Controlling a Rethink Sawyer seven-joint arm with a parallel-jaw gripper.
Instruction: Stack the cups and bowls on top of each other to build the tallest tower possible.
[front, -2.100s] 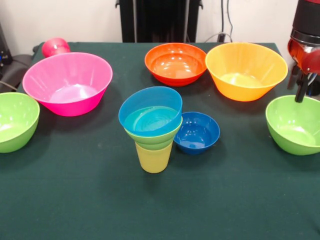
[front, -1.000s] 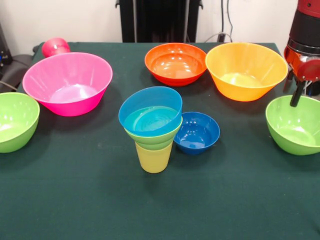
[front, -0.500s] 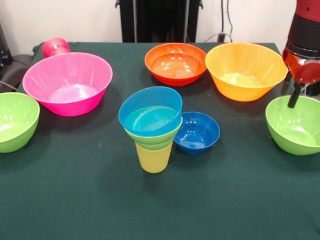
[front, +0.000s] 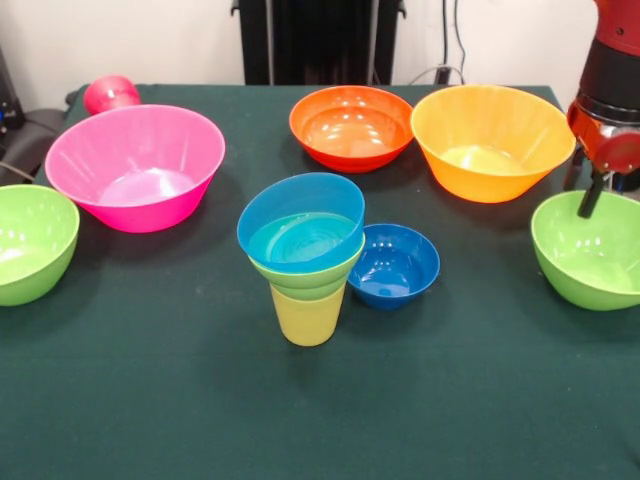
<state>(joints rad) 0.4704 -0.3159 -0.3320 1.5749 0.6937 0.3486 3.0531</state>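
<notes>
Gripper (front: 585, 190) hung over far rim of lime bowl (front: 590, 250); grip state unclear. Step judged: fetching next bowl for tower (front: 303, 255). Next: clamp rim, lift clear.

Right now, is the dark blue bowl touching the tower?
Cannot tell. In the front view the dark blue bowl sits tight against the tower, overlapped by it, so no gap or contact shows.

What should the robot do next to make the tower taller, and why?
Probably lower the gripper onto the far rim of the lime green bowl and grip it. It hangs just above that rim, and the tower ends in a light blue bowl with room inside.
</notes>
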